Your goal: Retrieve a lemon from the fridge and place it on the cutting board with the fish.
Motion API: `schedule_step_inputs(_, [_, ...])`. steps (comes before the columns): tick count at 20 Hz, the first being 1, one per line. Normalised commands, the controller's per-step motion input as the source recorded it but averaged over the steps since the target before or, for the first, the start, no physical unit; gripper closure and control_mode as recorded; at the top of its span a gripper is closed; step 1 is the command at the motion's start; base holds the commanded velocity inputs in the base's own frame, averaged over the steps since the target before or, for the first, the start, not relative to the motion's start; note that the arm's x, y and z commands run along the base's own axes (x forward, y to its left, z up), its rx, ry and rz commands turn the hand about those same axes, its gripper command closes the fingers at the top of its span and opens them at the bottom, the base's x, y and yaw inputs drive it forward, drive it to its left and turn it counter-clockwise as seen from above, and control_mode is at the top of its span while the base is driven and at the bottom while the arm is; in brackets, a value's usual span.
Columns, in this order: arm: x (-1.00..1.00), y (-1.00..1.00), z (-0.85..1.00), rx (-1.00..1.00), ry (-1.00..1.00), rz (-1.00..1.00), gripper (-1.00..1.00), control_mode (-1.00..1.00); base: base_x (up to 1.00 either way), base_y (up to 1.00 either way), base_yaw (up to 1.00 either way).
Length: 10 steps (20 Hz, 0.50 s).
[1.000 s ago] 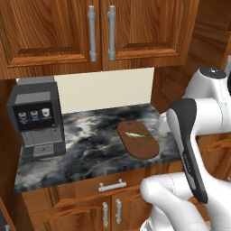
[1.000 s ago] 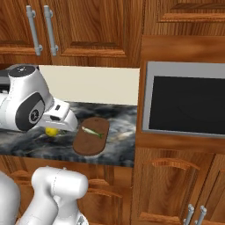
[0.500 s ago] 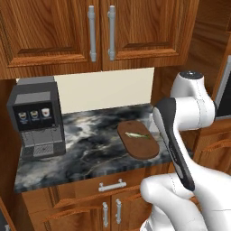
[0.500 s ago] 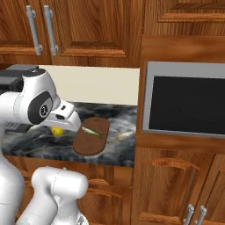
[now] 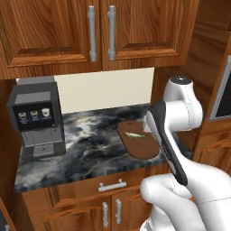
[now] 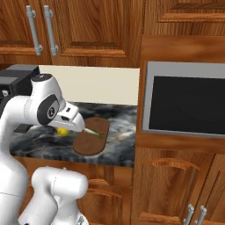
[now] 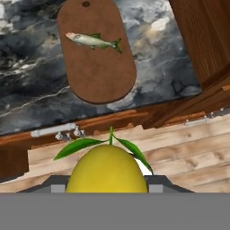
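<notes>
Swinging in over the last second, the arm now hangs above the worktop's (image 6: 118, 132) front edge beside the cutting board (image 6: 90, 141). That board, its long axis running from front edge toward the back wall, lies ahead of the end effector (image 6: 70, 127). Near the board's far end lies the fish (image 7: 93, 41). Pinched in the end effector, the lemon (image 7: 107, 170) hangs short of the board's near end.

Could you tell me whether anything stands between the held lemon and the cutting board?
Nothing visible does. The gripper holds the lemon out past the counter's front edge; the cutting board lies ahead, bare on its near half, with the fish at the far end.
</notes>
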Motion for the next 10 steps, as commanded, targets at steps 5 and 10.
schedule_step_inputs(5, [0.42, 0.0, -0.27, 0.01, -0.01, 0.0, 1.0, -1.0, 0.0, 0.0, 0.0])
schedule_step_inputs(10, [0.4, 0.0, -0.3, 0.01, 0.0, 0.0, 1.0, -1.0, 0.0, 0.0, 0.0])
